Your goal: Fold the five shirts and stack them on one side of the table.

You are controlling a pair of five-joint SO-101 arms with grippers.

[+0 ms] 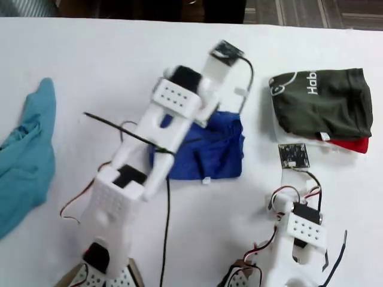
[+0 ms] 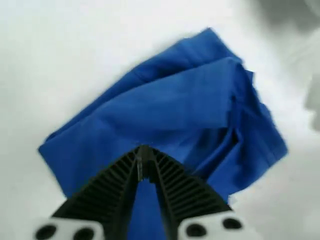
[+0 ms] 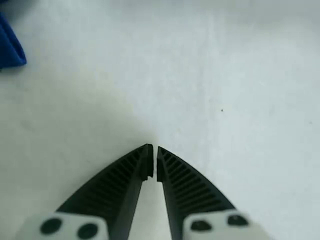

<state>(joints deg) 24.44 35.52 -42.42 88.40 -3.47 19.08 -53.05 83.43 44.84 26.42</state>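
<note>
Shirts in five colours lay on the white table (image 1: 90, 60). Near the middle we saw a blue shirt (image 1: 209, 149) folded into a rough rectangle, with one side partly covered by the left arm (image 1: 161, 131) in the high view. A teal shirt (image 1: 27, 155) lay crumpled at the left edge of the table in that view, well apart from the blue one. On the opposite side, a dark green shirt (image 1: 320, 101) sat folded on top of a red and a white shirt (image 1: 353, 145), of which narrow strips showed along the edges.

The left gripper (image 2: 145, 162) hung over the blue shirt (image 2: 175, 115) with its jaws drawn together and the tips meeting. We could not tell whether a pinch of cloth lay between them. The right gripper (image 3: 154, 162) was likewise clenched, grasping nothing, over bare table, and a corner of the blue shirt (image 3: 10, 50) showed well off to one side. The right arm (image 1: 302, 227) stood near the front edge of the table, in front of the green-and-red stack.
</note>
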